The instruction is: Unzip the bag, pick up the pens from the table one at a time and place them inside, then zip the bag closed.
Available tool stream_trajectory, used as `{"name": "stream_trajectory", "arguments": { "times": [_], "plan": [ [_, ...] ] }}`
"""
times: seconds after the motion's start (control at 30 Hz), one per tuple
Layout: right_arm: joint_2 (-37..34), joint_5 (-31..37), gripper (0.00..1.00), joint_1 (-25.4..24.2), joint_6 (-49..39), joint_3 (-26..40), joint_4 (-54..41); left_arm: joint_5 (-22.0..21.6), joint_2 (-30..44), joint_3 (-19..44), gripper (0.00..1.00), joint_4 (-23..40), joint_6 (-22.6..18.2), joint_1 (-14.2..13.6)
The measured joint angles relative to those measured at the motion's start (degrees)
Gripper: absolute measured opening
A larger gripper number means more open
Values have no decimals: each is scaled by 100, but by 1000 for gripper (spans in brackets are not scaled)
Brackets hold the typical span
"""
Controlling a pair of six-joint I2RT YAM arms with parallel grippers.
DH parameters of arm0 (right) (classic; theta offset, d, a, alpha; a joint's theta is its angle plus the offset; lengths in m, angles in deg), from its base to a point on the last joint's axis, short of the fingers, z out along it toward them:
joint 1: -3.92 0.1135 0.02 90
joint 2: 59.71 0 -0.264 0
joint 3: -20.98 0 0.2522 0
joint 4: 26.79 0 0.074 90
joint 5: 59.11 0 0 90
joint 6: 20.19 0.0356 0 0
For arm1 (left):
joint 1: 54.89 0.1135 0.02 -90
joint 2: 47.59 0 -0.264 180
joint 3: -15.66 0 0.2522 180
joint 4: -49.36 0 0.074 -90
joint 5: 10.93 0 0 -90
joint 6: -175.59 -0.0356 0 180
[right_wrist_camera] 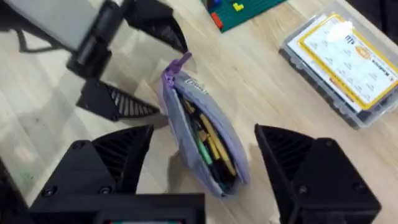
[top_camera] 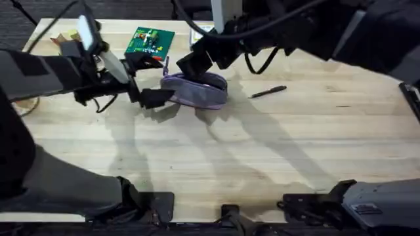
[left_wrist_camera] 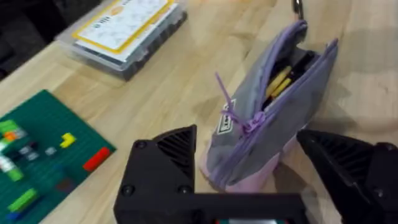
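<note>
The lavender bag (top_camera: 200, 92) lies at the table's (top_camera: 216, 157) back middle, its zipper open. Yellow and green pens show inside the bag (right_wrist_camera: 208, 146). My left gripper (top_camera: 152, 82) is open, a finger on each side of the bag's (left_wrist_camera: 273, 112) left end, close to its sides. The purple zipper pull (left_wrist_camera: 252, 121) hangs at that end. Well above the bag's far side hovers my right gripper (top_camera: 200, 62), open. One black pen (top_camera: 268, 92) lies on the table to the bag's right.
A green brick baseplate (top_camera: 149, 40) lies behind the bag to the left. A clear plastic parts box (right_wrist_camera: 345, 59) sits behind the bag. Small items (top_camera: 65, 38) rest at the far left corner. The wood in front of the bag is bare.
</note>
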Motion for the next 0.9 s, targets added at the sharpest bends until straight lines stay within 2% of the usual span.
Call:
{"name": "stream_trajectory", "arguments": {
  "times": [0.2, 0.43, 0.53, 0.57, 0.87, 0.9],
  "plan": [
    [0, 0, 997, -2, -127, 401, -297, 280, -734, 0, 994, 250, 0, 463],
    [0, 2, 997, -3, -192, 444, -329, 338, -1559, 0, 993, 1064, -2, 803],
    [0, 12, 996, -4, -237, 444, -332, 323, -1771, 0, 993, 1409, -2, 888],
    [0, 20, 996, -4, -270, 444, -334, 279, -1948, 0, 993, 1692, -2, 928],
    [0, 171, 995, -15, -284, 444, -332, -18, -2231, 0, 993, 2556, -2, 929],
    [0, 197, 949, -15, -300, 444, -332, -58, -2231, 0, 993, 2613, -2, 929]
  ]
}}
